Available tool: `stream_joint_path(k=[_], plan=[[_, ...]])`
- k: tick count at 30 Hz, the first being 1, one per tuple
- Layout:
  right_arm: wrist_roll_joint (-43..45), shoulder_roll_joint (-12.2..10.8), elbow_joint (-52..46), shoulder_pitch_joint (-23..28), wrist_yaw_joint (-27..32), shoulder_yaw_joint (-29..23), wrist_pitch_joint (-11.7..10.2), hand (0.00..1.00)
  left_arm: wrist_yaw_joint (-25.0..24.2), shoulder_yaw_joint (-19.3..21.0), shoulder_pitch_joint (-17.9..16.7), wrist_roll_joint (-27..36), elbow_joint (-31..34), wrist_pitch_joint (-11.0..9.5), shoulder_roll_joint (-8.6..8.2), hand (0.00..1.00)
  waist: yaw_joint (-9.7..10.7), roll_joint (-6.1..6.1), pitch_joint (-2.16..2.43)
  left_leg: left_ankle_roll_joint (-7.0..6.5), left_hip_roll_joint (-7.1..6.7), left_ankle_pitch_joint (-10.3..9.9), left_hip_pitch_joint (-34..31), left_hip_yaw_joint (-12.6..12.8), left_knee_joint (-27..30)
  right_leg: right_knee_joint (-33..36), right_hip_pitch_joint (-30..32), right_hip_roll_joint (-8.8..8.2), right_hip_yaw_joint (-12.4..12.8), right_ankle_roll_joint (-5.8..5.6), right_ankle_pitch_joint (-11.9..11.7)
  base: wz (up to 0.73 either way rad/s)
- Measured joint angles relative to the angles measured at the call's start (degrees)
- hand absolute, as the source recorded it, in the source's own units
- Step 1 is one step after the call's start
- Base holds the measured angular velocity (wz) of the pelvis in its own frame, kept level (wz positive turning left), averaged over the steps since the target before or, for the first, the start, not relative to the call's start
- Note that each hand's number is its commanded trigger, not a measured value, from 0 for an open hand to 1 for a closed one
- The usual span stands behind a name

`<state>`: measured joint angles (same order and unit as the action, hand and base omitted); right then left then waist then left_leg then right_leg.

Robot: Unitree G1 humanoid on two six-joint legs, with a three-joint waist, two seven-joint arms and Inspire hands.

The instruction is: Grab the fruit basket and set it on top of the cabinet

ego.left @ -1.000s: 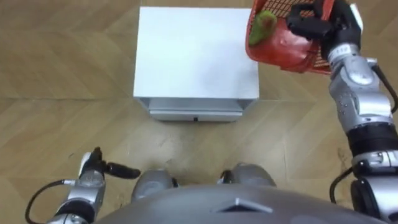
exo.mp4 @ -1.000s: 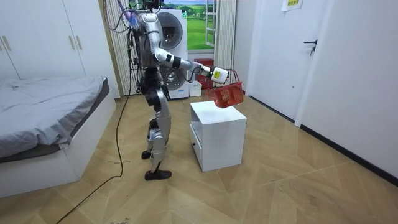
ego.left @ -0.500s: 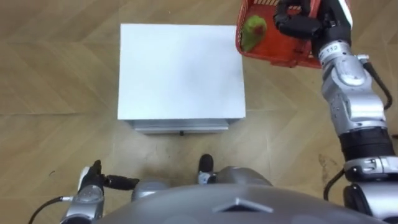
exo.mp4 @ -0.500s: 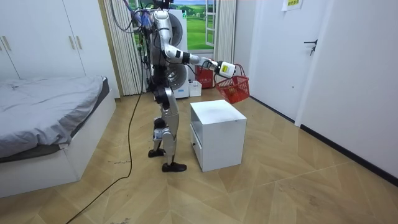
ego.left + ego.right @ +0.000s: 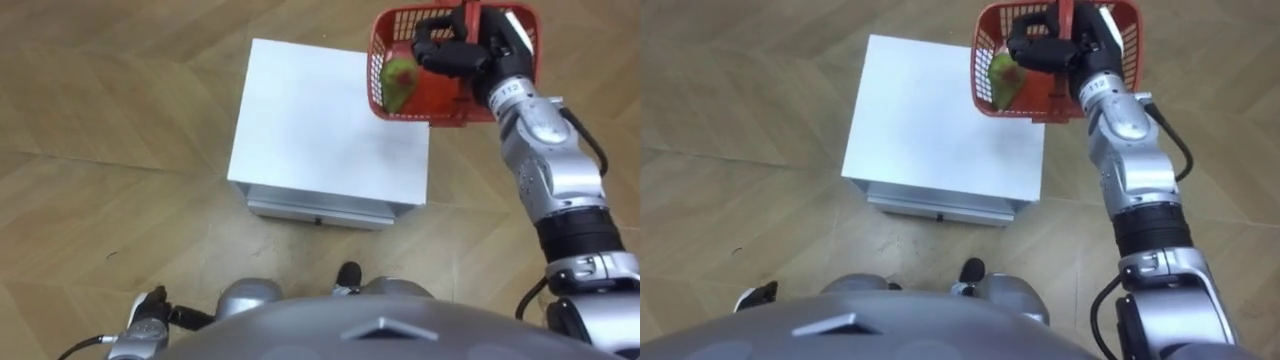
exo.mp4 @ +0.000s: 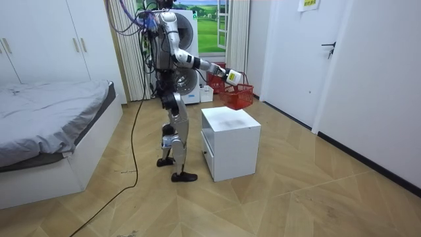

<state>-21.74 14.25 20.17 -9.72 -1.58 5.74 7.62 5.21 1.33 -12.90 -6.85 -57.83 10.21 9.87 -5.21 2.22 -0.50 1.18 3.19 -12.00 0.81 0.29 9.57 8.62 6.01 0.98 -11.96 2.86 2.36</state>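
The fruit basket point(image 5: 452, 88) is red plastic mesh with a green fruit point(image 5: 397, 80) lying against its left wall. It hangs in the air over the far right corner of the white cabinet point(image 5: 320, 130), clear of the top. My right hand point(image 5: 452, 50) is shut on the basket's handle, arm stretched forward. The room view shows the basket point(image 6: 237, 97) held out above the cabinet point(image 6: 230, 145) by the right hand point(image 6: 230, 76). My left hand point(image 5: 150, 318) hangs low at the lower left edge, beside my body.
The cabinet has a drawer front point(image 5: 320, 212) facing me and stands on wood flooring point(image 5: 110, 150). A bed point(image 6: 46, 125) lies at the room view's left, a washing machine point(image 6: 187, 39) behind me, a door point(image 6: 332, 59) at the right.
I stepped closer along the cabinet a second ago and my view has shifted. The basket has swung from tilted to nearly level and still hangs at about the same height. The left hand stayed at about the same height.
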Motion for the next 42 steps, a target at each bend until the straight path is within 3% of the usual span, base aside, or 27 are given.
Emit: stream_joint_path(k=[9,15,24,34,35,36,37,42], plan=[[-0.5,-1.1,1.7,-0.1,0.1,0.2,0.0,1.0,-0.8,-1.0,-0.4,-0.4,0.5,1.1,0.04,0.0,0.1,-0.23,0.14,-0.04,0.01,0.0,0.0,0.4,0.2,0.0,0.0,-0.19,-0.5,-0.08,0.4,0.01],[-0.5,-1.1,1.7,-0.1,-0.7,3.2,0.0,1.0,-0.7,-2.7,-0.4,-0.2,0.5,1.1,0.11,0.0,0.2,-0.08,0.24,-0.04,-0.01,0.0,0.1,0.4,0.2,0.0,-0.1,-0.24,-0.5,-0.13,0.5,0.0],[-0.4,-1.1,1.6,1.0,-5.0,5.7,0.0,1.0,-1.3,-3.3,-0.5,-0.3,0.6,1.2,0.13,0.0,0.1,0.05,0.35,-0.03,-0.07,0.0,0.8,0.2,0.1,0.2,-1.1,-0.47,-1.1,-0.35,1.1,0.05],[0.1,-3.2,6.3,1.6,-7.3,6.8,0.0,0.98,-1.3,-3.5,-0.6,-0.3,0.2,1.0,0.09,0.0,-1.0,-0.65,-0.1,-0.04,-0.1,0.0,0.5,0.3,0.1,0.1,-1.3,-0.81,-2.2,-0.47,1.5,0.05],[0.1,-3.2,6.2,1.5,-7.3,6.8,0.0,0.51,-1.3,-3.5,-0.5,-0.3,0.2,1.0,0.09,0.0,-1.4,-0.69,-0.08,-0.04,-0.09,0.0,0.3,0.3,0.1,0.1,-1.1,-0.81,-2.3,-0.47,1.5,0.0],[-0.1,-3.2,6.2,1.6,-7.3,6.8,0.0,0.29,-1.3,-3.5,-0.6,-0.3,0.2,1.0,0.09,0.0,-1.5,-0.74,-0.09,-0.04,-0.08,0.0,0.2,0.3,0.1,0.0,-1.1,-0.8,-2.4,-0.46,1.5,0.0],[-0.4,-3.2,6.3,1.7,-7.3,6.8,0.0,0.0,-1.3,-3.5,-0.7,-0.3,0.1,1.1,0.08,0.0,-1.7,-0.82,-0.09,-0.04,-0.08,0.0,0.3,0.3,0.1,0.0,-1.1,-0.81,-2.5,-0.45,1.5,0.0],[-0.5,-3.7,7.8,1.7,-7.2,7.1,-0.1,0.0,-1.1,-3.5,-1.2,-0.4,-0.3,1.2,-0.08,0.0,-2.3,-1.18,0.0,-0.04,-0.09,0.0,0.3,0.3,0.1,0.0,-1.1,-0.92,-2.7,-0.48,1.6,0.0]])
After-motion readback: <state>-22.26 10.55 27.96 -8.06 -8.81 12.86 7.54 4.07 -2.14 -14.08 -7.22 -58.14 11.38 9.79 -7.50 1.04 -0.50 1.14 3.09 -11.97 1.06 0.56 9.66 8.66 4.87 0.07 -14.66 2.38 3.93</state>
